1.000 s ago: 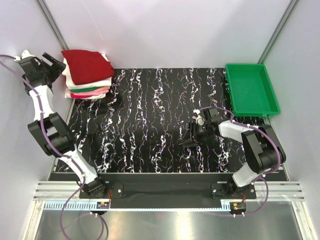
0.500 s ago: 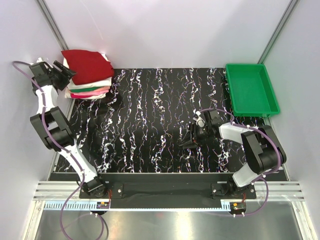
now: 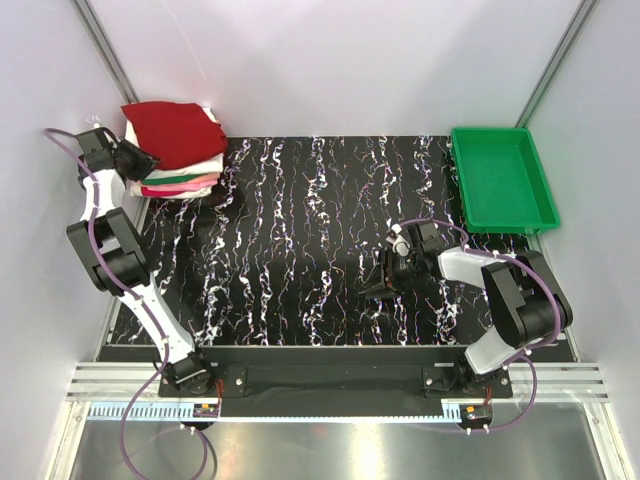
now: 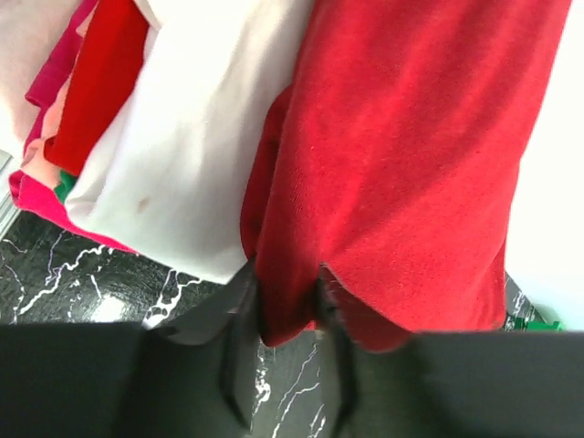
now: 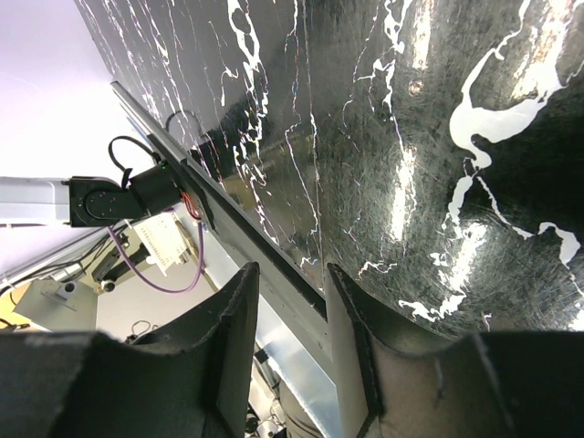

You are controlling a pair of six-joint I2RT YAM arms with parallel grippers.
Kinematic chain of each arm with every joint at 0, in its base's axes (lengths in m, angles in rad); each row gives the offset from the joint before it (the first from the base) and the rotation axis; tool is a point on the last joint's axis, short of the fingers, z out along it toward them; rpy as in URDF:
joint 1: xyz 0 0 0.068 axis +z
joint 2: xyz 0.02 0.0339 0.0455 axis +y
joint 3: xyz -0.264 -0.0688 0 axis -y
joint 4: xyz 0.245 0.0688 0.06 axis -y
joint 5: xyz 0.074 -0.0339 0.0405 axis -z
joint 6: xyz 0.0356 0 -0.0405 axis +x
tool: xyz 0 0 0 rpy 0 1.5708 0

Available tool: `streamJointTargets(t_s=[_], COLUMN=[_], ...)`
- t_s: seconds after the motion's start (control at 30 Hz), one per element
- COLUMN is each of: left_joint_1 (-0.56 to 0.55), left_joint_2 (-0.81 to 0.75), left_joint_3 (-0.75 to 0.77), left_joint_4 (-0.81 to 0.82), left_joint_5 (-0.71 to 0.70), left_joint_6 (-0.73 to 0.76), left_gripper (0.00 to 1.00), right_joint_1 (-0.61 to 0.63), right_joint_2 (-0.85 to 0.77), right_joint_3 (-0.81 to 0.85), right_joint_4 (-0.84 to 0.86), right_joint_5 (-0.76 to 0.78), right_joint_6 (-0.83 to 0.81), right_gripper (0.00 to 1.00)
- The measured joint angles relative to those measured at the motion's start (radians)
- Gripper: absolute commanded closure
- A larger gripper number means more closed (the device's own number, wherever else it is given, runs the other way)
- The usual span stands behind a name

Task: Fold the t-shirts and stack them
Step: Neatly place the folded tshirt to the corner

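One stack [image 3: 178,168]: folded t-shirts [image 3: 185,182] are being carried on the far left corner of the table [image 3: 300,220], with white, green and pink layers showing along the edge.
Top layer: the red shirt [image 3: 175,128] is being borne on top, and its left edge is being lifted off the white shirt [image 4: 201,155] beneath.
Left side: the left gripper [image 3: 140,160] is being held against the stack's left edge. In the wrist view its jaws are narrow, and a fold of the red shirt is being clamped between the fingers [image 4: 239,351].
Right side: the right gripper [image 3: 378,288] is being held low over the table at centre right, well apart from the stack. Its jaws are partly apart, with nothing being gripped; contact with the table cannot be told.
Far right: a green tray [image 3: 500,180] is being carried on the table's far right corner.
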Motion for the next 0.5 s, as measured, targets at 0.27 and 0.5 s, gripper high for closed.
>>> streamJointTargets(t_s=[0.27,0.5], left_joint_1=[-0.002,0.021], left_joint_2=[0.018,0.049], left_joint_3=[0.122,0.261], left_joint_4=[-0.077,-0.148], left_joint_5=[-0.007,-0.011], left_joint_6=[0.007,0.023], left_gripper=[0.98,1.0], right_joint_1=[0.0,0.0], right_joint_2=[0.011,0.014], right_joint_3=[-0.006,-0.006], right_joint_4=[0.006,0.005], right_joint_5=[-0.007,-0.022], right_joint_6=[-0.002,-0.01], right_gripper=[0.58,0.58])
